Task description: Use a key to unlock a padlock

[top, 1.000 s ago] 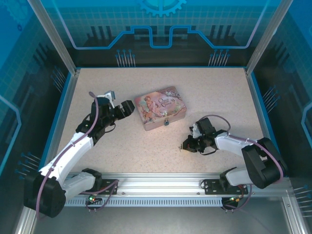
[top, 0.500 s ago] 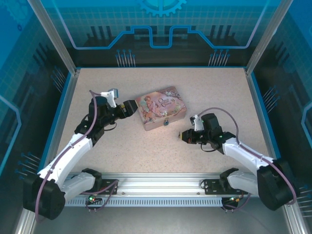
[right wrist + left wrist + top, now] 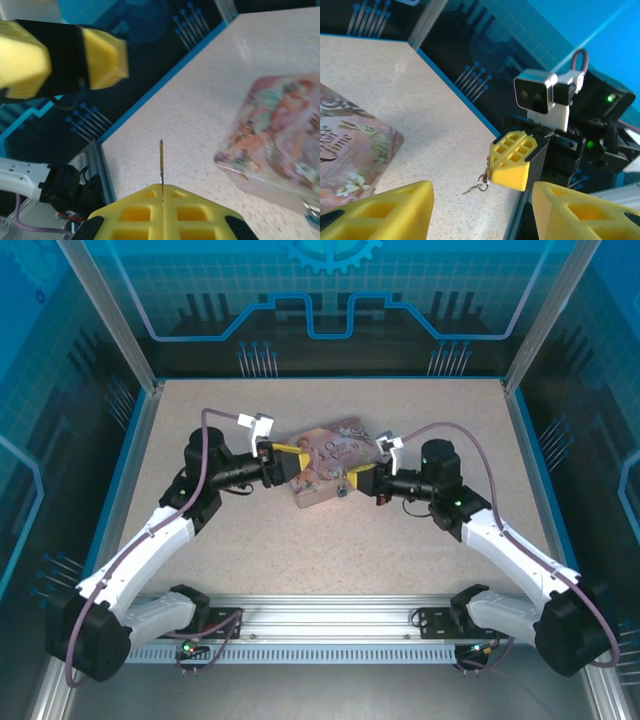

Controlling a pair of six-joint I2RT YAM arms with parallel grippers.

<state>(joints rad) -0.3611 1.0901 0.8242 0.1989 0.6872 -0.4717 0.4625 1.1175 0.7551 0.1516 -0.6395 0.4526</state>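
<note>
Progress is partway, we judge: we pinch the key in our closed right gripper, our left gripper gapes wide and empty, and the padlock, just beside the right jaws, awaits insertion and turning.

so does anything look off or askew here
Mildly: the pink tin sits skewed to the table edges, between the left hand and right hand. The key, pinched in that right hand, points past the tin rather than at the padlock on its front. Nothing looks spilled or damaged.
</note>
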